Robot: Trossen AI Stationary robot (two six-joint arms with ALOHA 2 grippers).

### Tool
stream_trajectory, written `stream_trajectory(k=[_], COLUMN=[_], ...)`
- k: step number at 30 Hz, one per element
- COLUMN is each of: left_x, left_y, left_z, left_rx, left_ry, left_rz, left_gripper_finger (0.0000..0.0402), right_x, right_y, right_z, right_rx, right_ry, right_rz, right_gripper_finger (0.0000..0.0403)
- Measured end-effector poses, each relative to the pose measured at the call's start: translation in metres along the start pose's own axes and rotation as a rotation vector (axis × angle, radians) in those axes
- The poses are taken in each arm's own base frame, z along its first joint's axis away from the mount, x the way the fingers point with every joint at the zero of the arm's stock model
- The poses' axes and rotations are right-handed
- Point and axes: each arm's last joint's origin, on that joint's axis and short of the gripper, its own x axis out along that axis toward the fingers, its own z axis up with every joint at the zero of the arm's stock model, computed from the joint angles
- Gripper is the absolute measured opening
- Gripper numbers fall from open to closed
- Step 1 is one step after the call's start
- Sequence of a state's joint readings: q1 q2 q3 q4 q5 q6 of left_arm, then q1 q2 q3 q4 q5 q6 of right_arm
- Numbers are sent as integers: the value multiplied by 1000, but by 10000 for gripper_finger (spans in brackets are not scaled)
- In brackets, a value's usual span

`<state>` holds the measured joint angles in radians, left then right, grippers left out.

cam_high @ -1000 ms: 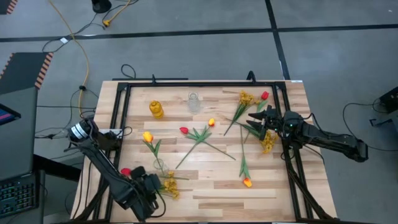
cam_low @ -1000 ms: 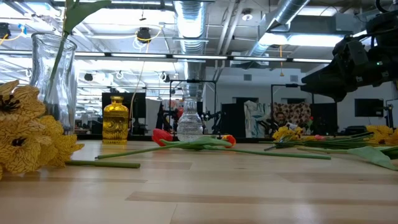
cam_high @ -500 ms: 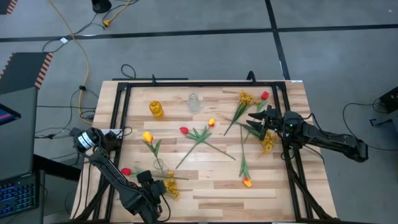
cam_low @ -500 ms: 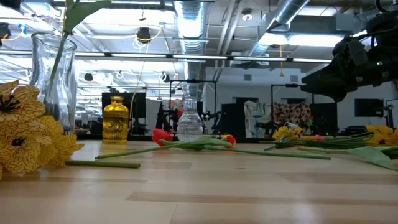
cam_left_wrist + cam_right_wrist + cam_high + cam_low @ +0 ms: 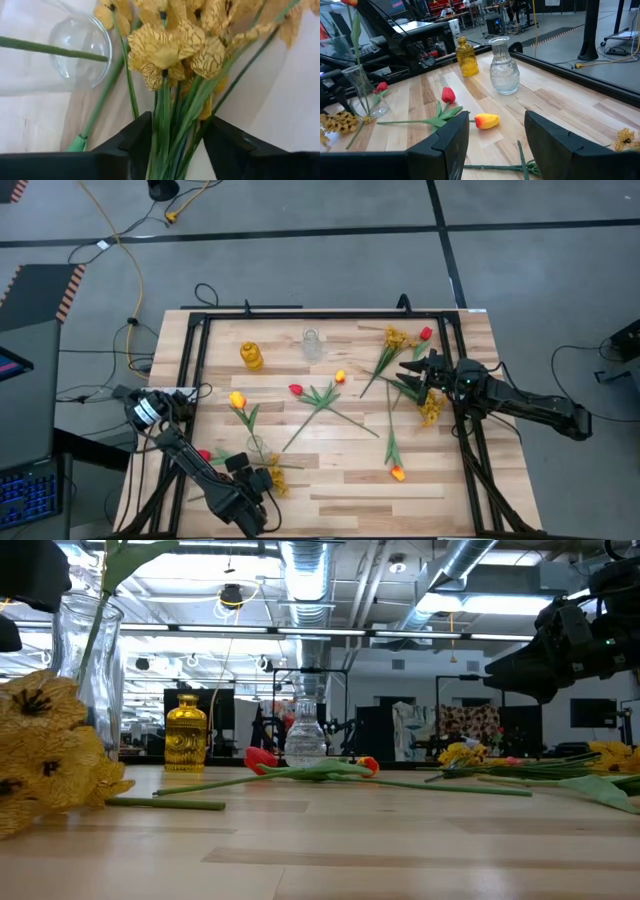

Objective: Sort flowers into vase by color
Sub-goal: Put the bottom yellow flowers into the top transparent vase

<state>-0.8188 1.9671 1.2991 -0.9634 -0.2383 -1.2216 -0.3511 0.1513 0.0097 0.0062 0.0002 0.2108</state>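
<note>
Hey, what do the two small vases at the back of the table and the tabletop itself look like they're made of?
The yellow vase looks like tinted glass or clear plastic, glossy with a textured surface; which one is hard to tell. The clear vase looks like colourless glass: the table shows through it, with a patterned belly. The tabletop looks like pale wood in glued strips, with a smooth matte finish and visible grain.

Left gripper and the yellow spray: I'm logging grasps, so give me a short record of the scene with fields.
left gripper: at the near left of the table, fingers either side of the yellow spray's stems
yellow spray: green stems between the fingers, blossoms beside the clear vase
clear vase: holds one green stem
grasp: not settled; a firm grip cannot be told
right gripper: open, empty, over the right side
amber vase: at the back, empty
</note>
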Motion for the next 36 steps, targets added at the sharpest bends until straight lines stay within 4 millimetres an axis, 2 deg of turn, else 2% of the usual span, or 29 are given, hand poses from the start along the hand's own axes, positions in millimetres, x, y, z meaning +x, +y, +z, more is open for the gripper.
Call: stream_trajectory(k=[10, 23, 29, 36], left_x=[0, -8, -39, -84], left_y=[-4, -13, -6, 16], left_z=[1, 6, 12, 21], left_rx=[-7, -32, -51, -109], left_ry=[0, -16, -63, -210], left_rz=[-51, -138, -187, -273], left_gripper_finger=[11, 9, 7, 7], right_x=[0, 0, 0, 0], right_y=[0, 0, 0, 0], right_z=[0, 0, 0, 0], right_rx=[0, 0, 0, 0], right_ry=[0, -1, -1, -2], right_rz=[0, 0, 0, 0], right_gripper_finger=[221, 221, 221, 221])
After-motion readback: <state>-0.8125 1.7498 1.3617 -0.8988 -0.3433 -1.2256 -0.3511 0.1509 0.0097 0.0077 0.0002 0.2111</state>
